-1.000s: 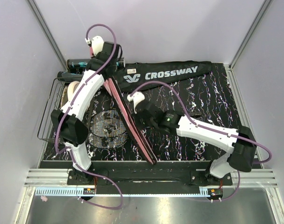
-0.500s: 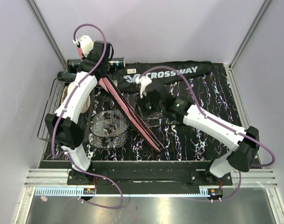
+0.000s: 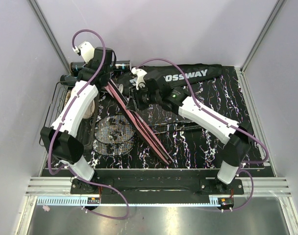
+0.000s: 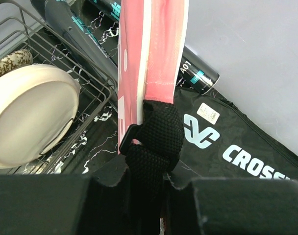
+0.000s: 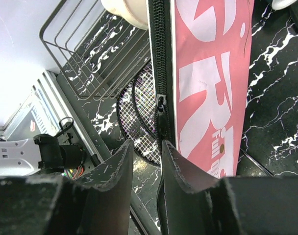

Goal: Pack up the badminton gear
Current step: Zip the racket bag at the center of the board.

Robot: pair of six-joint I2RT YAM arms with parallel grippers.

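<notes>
Stretching to the far corner, left jaws pinch the black webbing loop (image 4: 156, 142) of the pink fabric racket case (image 4: 161, 49). Right jaws sit partly open at its zipper (image 5: 159, 58); can't tell if gripping.

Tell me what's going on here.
Both arms are working on the pink case, which stands on edge across the table. The left gripper is shut on the black strap at its far end. The right gripper straddles the zip edge; whether it grips is unclear. The rackets lie on the table beside the case, not yet packed, and the black bag lies behind.
</notes>
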